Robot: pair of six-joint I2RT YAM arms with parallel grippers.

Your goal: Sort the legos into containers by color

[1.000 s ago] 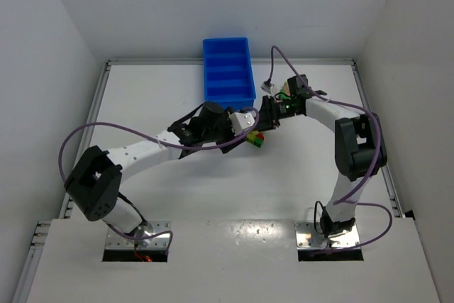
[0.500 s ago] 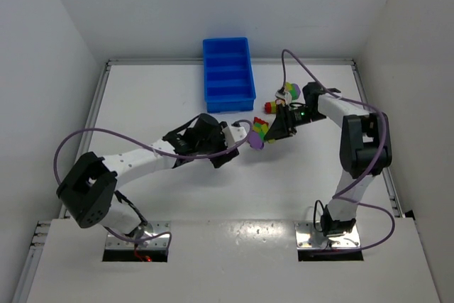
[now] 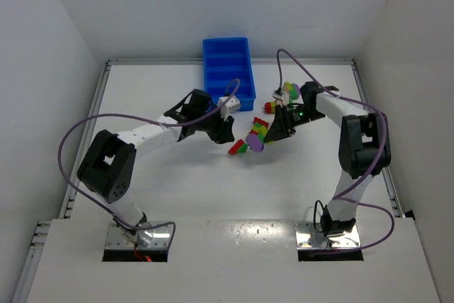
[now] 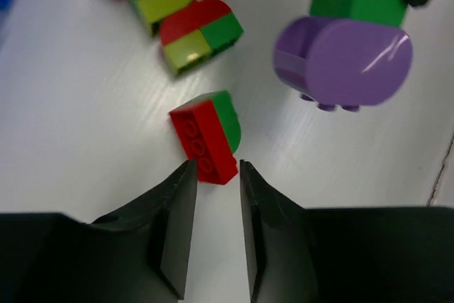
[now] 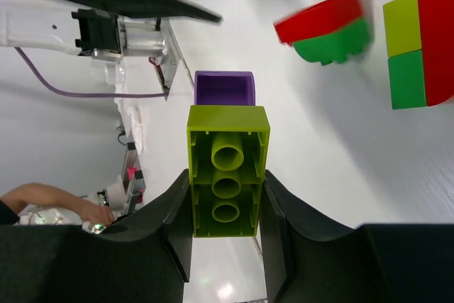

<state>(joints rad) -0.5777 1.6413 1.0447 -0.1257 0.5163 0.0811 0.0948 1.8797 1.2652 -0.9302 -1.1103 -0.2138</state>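
My right gripper is shut on a yellow-green brick of a stacked clump that ends in a purple brick, held well above the table. My left gripper is open a little and empty. A red and green piece is in the air right at its fingertips. It shows in the top view and in the right wrist view. The blue tray stands at the back, and I see no bricks in its compartments.
More clumps lie on the table: a red, green and yellow-green one near the held clump, a red one and a yellow-green and purple one right of the tray. White walls enclose the table.
My left gripper has closed partway and come down a little. The red and green piece has come off the clump and is now in the air. My right gripper still holds the clump.
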